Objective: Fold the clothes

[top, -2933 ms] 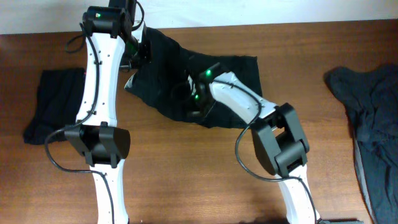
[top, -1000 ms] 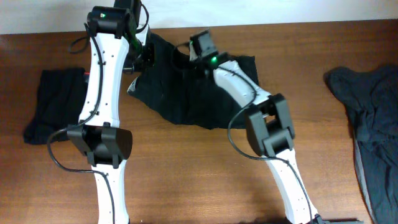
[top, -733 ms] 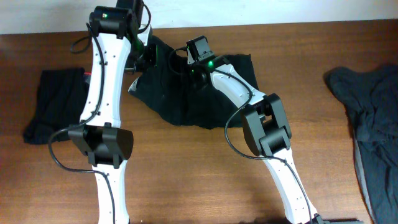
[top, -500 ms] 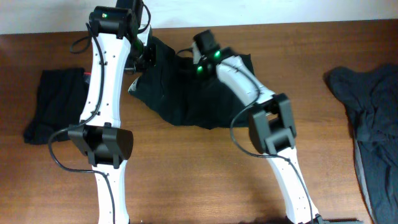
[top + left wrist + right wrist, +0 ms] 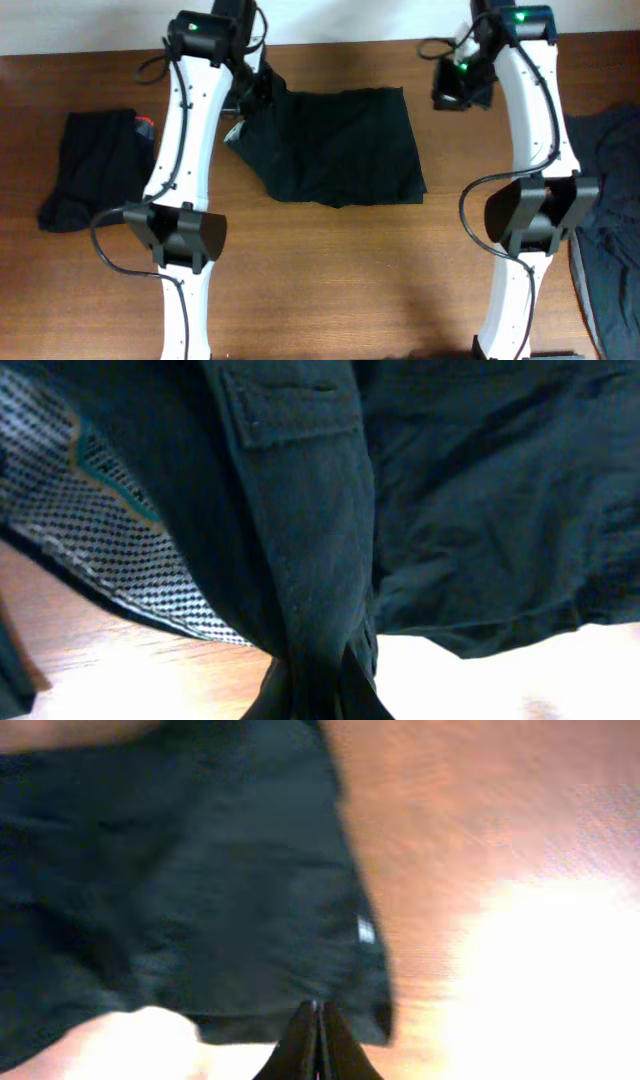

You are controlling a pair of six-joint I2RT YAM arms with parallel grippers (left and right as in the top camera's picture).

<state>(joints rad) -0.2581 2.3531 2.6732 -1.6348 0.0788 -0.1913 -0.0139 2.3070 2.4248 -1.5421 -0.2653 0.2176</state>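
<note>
Black shorts (image 5: 340, 145) lie on the table's middle, their left end lifted, with a pale patch (image 5: 236, 133) at their left edge. My left gripper (image 5: 258, 92) is shut on the shorts' upper left corner. In the left wrist view the waistband with a belt loop (image 5: 300, 510) runs into the jaws (image 5: 320, 695), and checked mesh lining (image 5: 90, 530) shows beside it. My right gripper (image 5: 456, 86) is shut and empty, raised just right of the shorts' upper right corner. In the blurred right wrist view its fingertips (image 5: 318, 1012) hang over the shorts' edge (image 5: 200, 890).
A folded dark garment (image 5: 88, 165) with a small red tag (image 5: 144, 125) lies at the far left. A heap of dark grey clothes (image 5: 605, 190) lies at the right edge. Bare wood (image 5: 340, 280) runs along the front.
My right arm has come off the shorts and swung up and to the right. The shorts now lie flatter, with a straight right edge. My left arm shifted slightly right, still holding the corner.
</note>
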